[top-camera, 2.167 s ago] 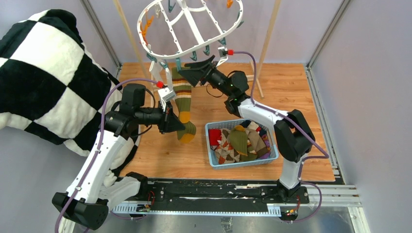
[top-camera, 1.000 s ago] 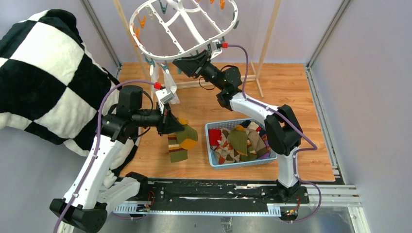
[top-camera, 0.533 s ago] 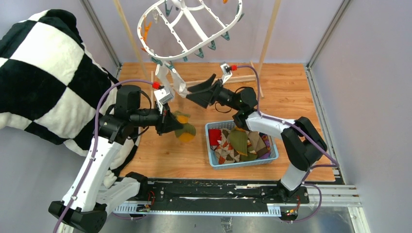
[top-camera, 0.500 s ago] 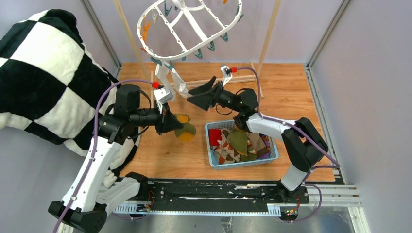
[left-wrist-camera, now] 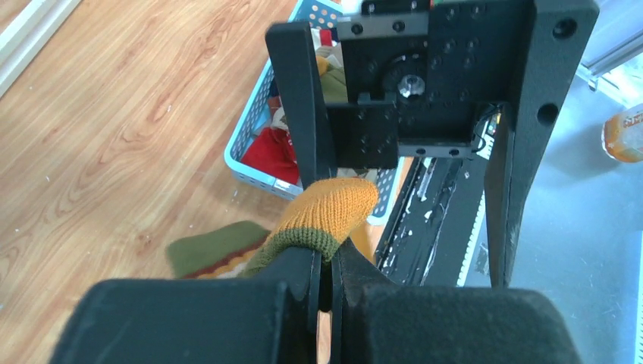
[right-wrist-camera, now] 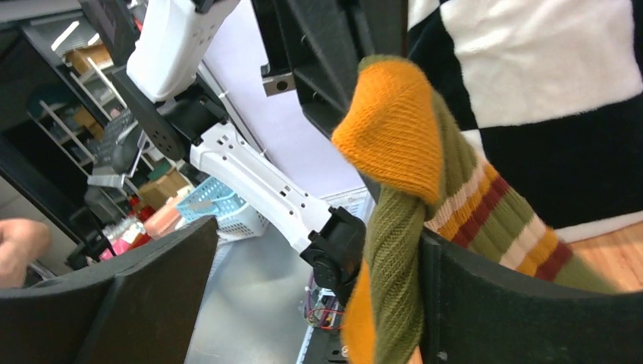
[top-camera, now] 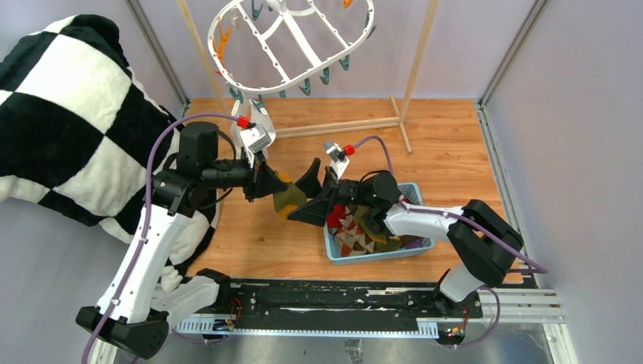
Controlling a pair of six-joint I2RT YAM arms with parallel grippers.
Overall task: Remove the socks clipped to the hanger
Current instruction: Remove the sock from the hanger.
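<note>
- Pinches a striped sock (top-camera: 286, 199) by its orange heel in the left claw (top-camera: 267, 184), fingers pressed together on the knit, above the wooden counter (top-camera: 455, 152) and just left of the light-blue basket (top-camera: 379, 254).
- Spreads the right claw (top-camera: 305, 196) wide around that same sock, one finger on either side, with the olive leg and its cream, red and orange bands hanging between them; cannot tell whether either finger touches the fabric.
- Fills the basket, near the counter's front edge, with a heap of socks (top-camera: 355, 233): red, olive and argyle pieces in view, part of the pile hidden.
- Hangs the white oval hanger (top-camera: 303, 44) tilted over the counter's far left, with teal and orange clips (top-camera: 326, 76) along its rim, well apart from the pinched sock.
- Drapes a black-and-white checked blanket (top-camera: 68, 114) down the left side.
- Stands a light wooden rack (top-camera: 334, 127) at the back, its floor bar lying behind the basket.
</note>
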